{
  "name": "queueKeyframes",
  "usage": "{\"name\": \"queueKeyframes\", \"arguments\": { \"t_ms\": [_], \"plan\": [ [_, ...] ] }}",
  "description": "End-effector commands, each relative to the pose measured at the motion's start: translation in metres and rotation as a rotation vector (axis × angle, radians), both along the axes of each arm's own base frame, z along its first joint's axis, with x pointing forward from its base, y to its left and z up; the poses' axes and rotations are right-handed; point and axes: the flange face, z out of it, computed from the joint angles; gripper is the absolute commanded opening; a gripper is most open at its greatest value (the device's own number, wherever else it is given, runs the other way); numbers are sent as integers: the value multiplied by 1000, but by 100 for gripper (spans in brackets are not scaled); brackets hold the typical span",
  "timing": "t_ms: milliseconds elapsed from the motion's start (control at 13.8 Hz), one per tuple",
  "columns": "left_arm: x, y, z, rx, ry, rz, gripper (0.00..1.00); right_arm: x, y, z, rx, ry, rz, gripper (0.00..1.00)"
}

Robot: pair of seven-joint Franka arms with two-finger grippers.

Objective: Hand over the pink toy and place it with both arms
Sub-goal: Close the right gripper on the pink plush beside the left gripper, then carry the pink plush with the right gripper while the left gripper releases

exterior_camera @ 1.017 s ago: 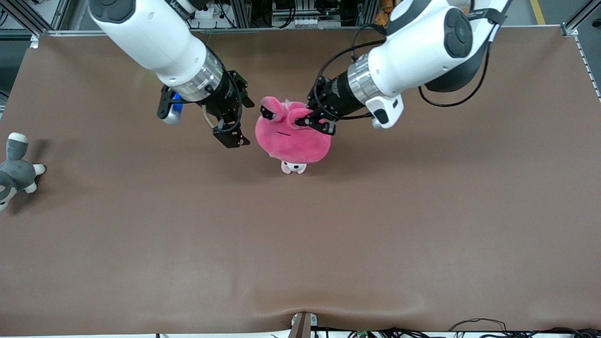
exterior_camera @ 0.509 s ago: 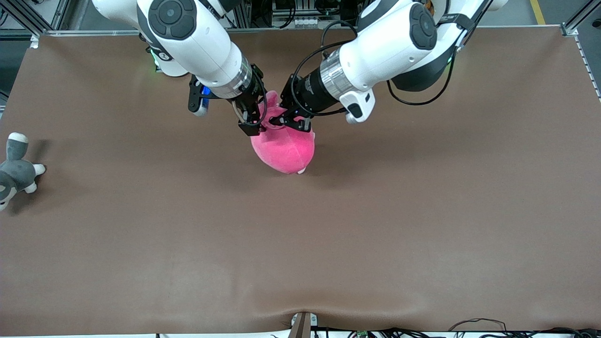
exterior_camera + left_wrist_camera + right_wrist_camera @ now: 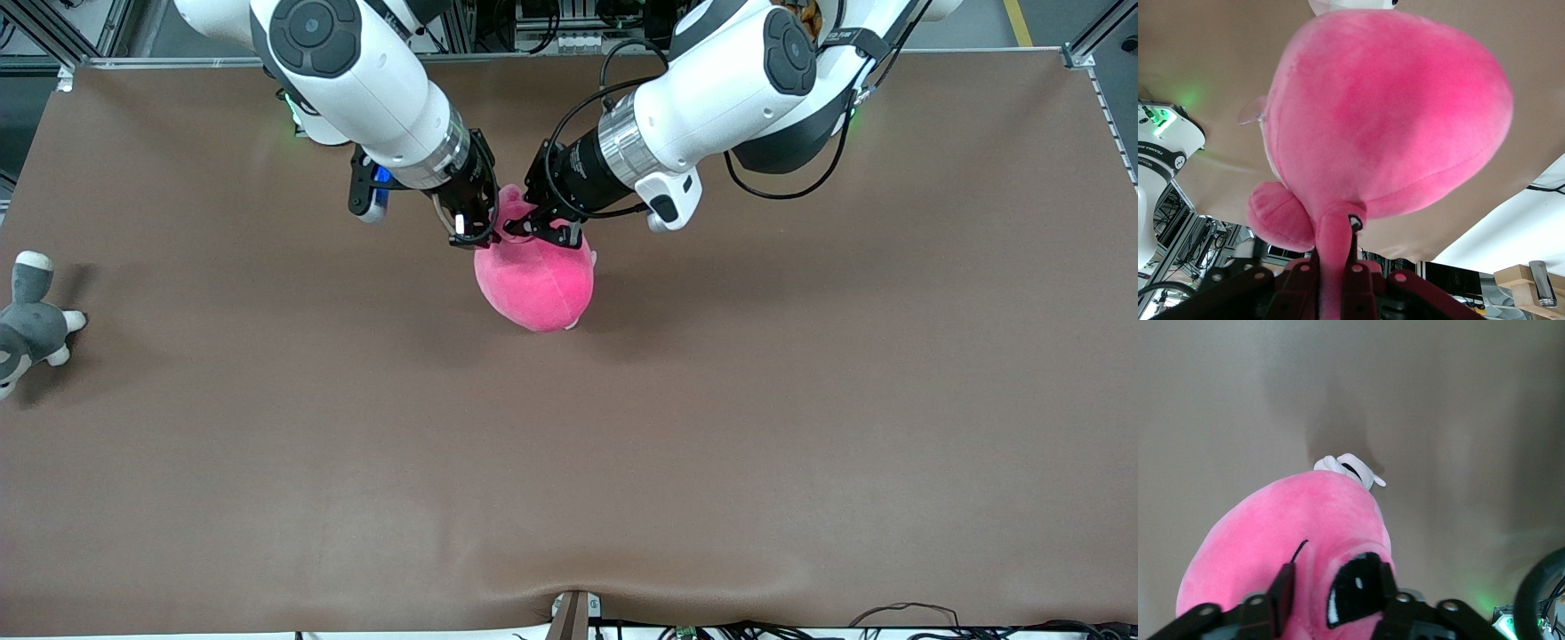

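While the left gripper (image 3: 534,233) is pinching the pink toy (image 3: 533,283) by one eye stalk above mid-table, the right gripper (image 3: 469,229) is straddling the other eye, fingers (image 3: 1286,585) partly spread. Advisable: right clamps firmly before left lets go.

Brown table (image 3: 711,427); grey-and-white plush (image 3: 31,320) lying at right arm's end; small white-and-pink plush (image 3: 1348,469) partly hidden near middle.
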Motion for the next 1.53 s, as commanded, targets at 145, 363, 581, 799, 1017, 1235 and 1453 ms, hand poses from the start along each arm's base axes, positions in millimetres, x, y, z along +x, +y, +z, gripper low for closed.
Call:
{"name": "queueKeyframes", "arguments": {
  "t_ms": [145,363,581,799,1017,1235,1453],
  "plan": [
    [1,-5,13,-36,10,20,0,8,-16,7,6,-1,-27,0],
    [2,-4,14,-37,10,23,0,20,-34,11,13,-6,-60,0],
    [3,-2,15,-34,3,23,23,27,-46,14,13,-12,-80,0],
    [4,4,23,-32,-11,27,100,40,-76,23,0,-5,-110,0],
    [11,16,27,-18,-18,43,100,53,-104,31,7,-25,-73,0],
    [24,41,14,111,-16,23,100,71,-179,40,3,6,31,0],
    [29,61,-17,330,-17,-48,100,75,-310,39,71,58,337,0]
  ]
}}
